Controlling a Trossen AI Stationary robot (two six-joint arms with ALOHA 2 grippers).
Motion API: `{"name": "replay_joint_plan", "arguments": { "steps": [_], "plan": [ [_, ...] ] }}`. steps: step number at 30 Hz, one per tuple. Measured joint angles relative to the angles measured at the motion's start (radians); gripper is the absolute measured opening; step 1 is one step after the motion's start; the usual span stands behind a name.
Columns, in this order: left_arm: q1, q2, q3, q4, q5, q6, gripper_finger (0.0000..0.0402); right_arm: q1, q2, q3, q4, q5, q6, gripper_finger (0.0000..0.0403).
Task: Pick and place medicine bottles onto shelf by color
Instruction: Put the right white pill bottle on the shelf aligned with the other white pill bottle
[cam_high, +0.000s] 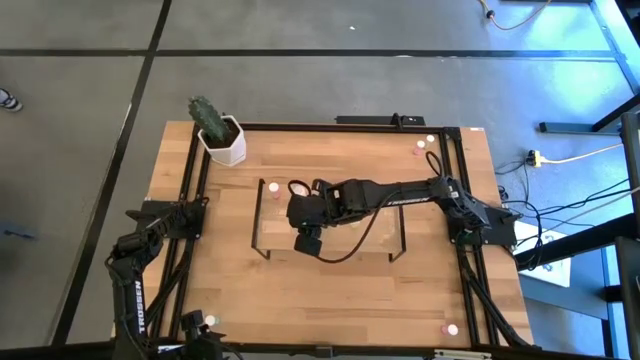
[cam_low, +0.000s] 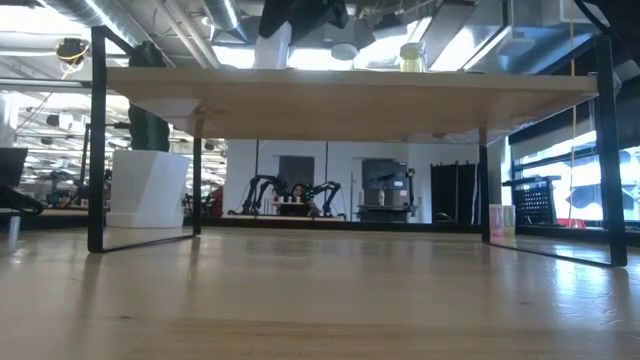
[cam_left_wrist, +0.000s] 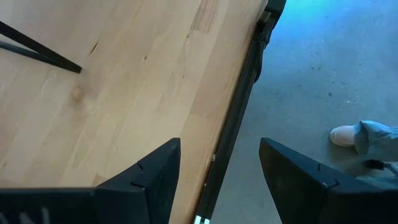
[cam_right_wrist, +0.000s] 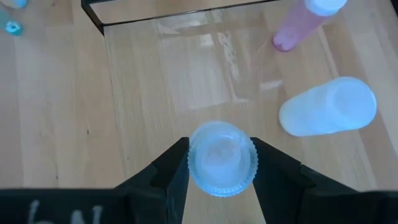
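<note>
The right gripper (cam_right_wrist: 221, 163) pinches a pale-capped bottle (cam_right_wrist: 222, 157) upright over the shelf (cam_high: 375, 225), probably to stand it by its colour; just beyond are a white bottle (cam_right_wrist: 328, 107) and a pink bottle (cam_right_wrist: 297, 26), crowding the spot; the left gripper (cam_left_wrist: 219, 171) waits spread at the table edge.

A white hexagonal pot (cam_high: 226, 141) holding a green cactus (cam_high: 208, 114) stands on the wooden tabletop (cam_high: 330, 285) toward eleven o'clock. Grey floor (cam_high: 300, 80) surrounds the tabletop, with cables (cam_high: 560, 158) trailing at three o'clock. A person's pale shoe (cam_left_wrist: 343, 135) rests on the floor.
</note>
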Motion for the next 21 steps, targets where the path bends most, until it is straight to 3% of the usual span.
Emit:
{"name": "replay_joint_plan", "arguments": {
  "steps": [21],
  "plan": [
    [0.000,0.000,0.000,0.001,0.000,-0.003,0.0212,0.000,0.028,0.000,-0.016,-0.010,-0.027,0.0154]
  ]
}}
